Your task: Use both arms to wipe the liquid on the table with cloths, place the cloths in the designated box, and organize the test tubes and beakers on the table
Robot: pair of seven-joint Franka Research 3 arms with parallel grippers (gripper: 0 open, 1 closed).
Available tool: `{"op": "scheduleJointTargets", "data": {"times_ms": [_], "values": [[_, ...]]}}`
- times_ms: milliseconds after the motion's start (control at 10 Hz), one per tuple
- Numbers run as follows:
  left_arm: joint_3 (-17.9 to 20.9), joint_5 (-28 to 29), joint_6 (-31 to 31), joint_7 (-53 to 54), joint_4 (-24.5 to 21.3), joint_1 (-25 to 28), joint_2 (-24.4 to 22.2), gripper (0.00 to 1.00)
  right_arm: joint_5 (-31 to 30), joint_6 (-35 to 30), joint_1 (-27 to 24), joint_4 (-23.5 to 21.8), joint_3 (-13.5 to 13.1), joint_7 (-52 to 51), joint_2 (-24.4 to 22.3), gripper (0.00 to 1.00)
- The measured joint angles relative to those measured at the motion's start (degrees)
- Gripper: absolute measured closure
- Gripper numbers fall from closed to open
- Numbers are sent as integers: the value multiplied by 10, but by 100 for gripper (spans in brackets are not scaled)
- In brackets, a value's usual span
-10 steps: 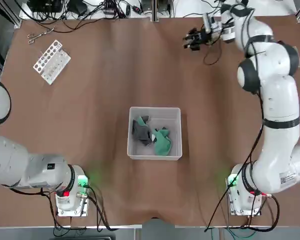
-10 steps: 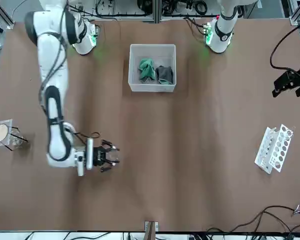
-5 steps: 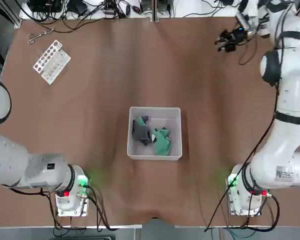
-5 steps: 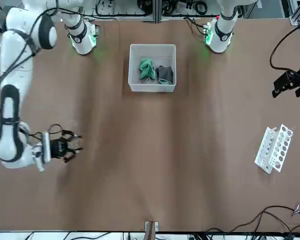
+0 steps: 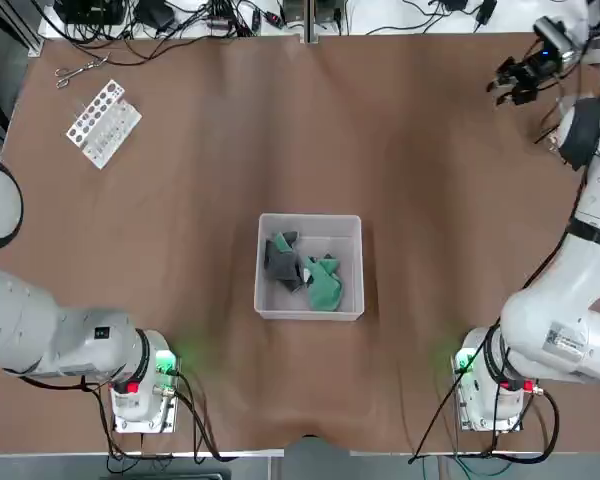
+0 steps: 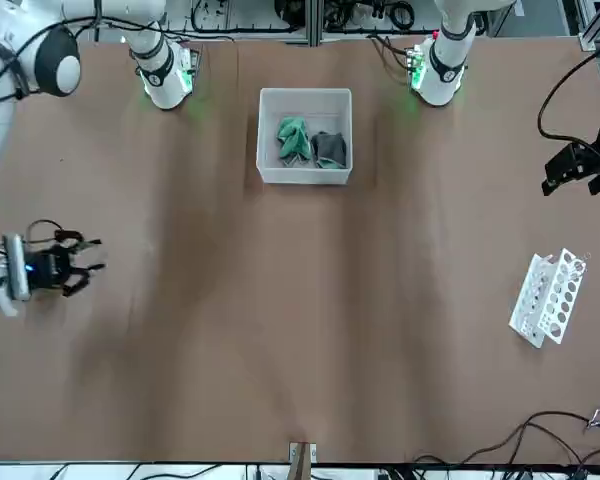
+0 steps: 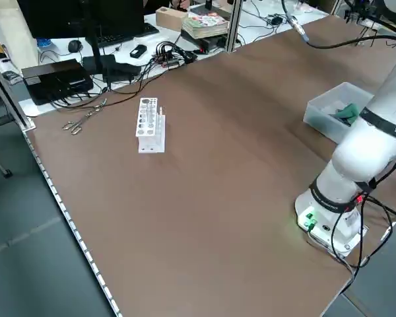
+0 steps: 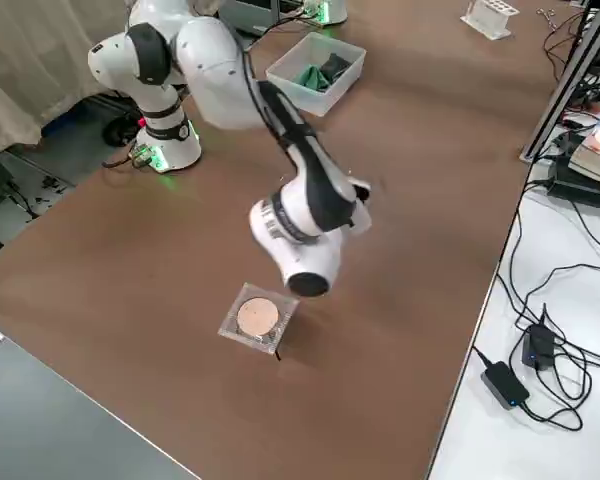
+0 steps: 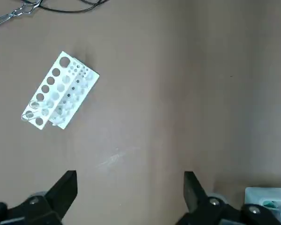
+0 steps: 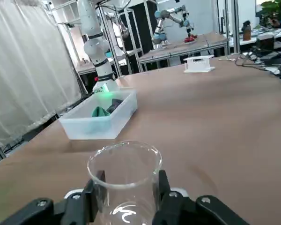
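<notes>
The left gripper (image 9: 131, 174) is over the table's left side, fingers wide apart, holding nothing. Next comes the white rack (image 5: 117, 134), with clear test tubes (image 9: 35, 116) at one end. Mid-table, the translucent bin (image 5: 310, 220) holds both cloths, dark grey (image 5: 283, 264) and green (image 5: 324, 288) (rather crumpled). Far right, the right gripper (image 10: 132, 176) has its fingers around an upright clear beaker (image 10: 126, 192)

Robotics lab | second robot arm (image 10: 94, 47) on another bench (image 10: 185, 48) | test-tube rack (image 9: 61, 90) | glass beaker (image 10: 125, 180)
</notes>
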Motion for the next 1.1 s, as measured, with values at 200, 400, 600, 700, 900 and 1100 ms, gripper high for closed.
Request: {"op": "scheduleJointTargets", "data": {"times_ms": [200, 400, 600, 700, 900, 1100], "values": [[0, 0, 0, 0, 0, 0, 0, 0, -34, -15, -62, 15, 1, -11, 0, 48], [0, 0, 0, 0, 0, 0, 0, 0, -40, -14, -122, 19, 1, -16, 0, 48], [0, 0, 0, 0, 1, 0, 0, 0, -41, -10, -176, 26, 3, -17, 0, 48], [0, 0, 0, 0, 1, 0, 0, 0, -37, -1, -197, 26, 6, -19, 2, 48], [0, 0, 0, 0, 1, 0, 0, 0, 10, 32, -221, 27, 9, -20, 7, 48], [0, 0, 0, 0, 1, 0, 0, 0, 52, 78, -226, 27, 9, -18, 13, 47]]}}
